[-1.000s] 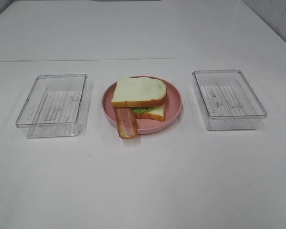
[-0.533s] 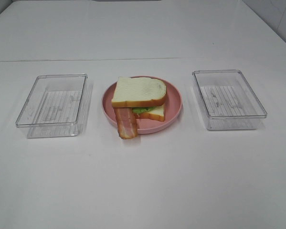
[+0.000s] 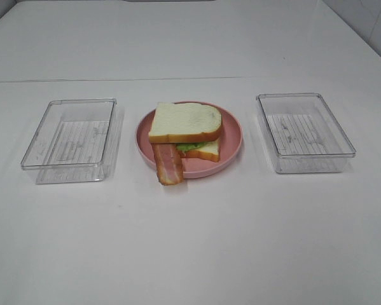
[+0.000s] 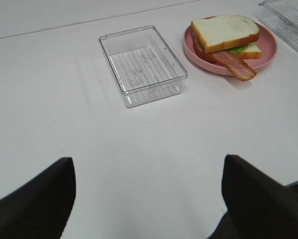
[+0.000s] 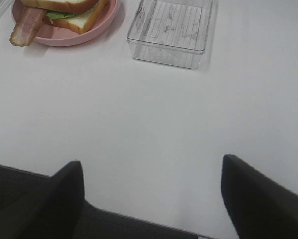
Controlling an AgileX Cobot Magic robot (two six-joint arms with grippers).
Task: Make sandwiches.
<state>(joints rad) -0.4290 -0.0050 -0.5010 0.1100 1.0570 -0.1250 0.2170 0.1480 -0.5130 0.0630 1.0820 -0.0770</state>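
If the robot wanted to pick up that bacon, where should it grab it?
Probably by the free end of the bacon strip, which hangs over the front rim of the pink plate, toward the robot. Its other end is trapped under the top bread slice, so a straight lift would upset the stack. Coming from the front, jaws across the strip's narrow width, and sliding it out looks safest.

The desk [image 3: 190, 241] is white, smooth and faintly glossy. Both trays [image 3: 69, 140] [image 3: 304, 132] are clear hard plastic with ribbed floors. The plate [image 3: 231, 143] is matt pink plastic. The sandwich [image 3: 185, 124] looks like soft matt foam, its bacon strip [image 3: 168, 164] slightly shiny.
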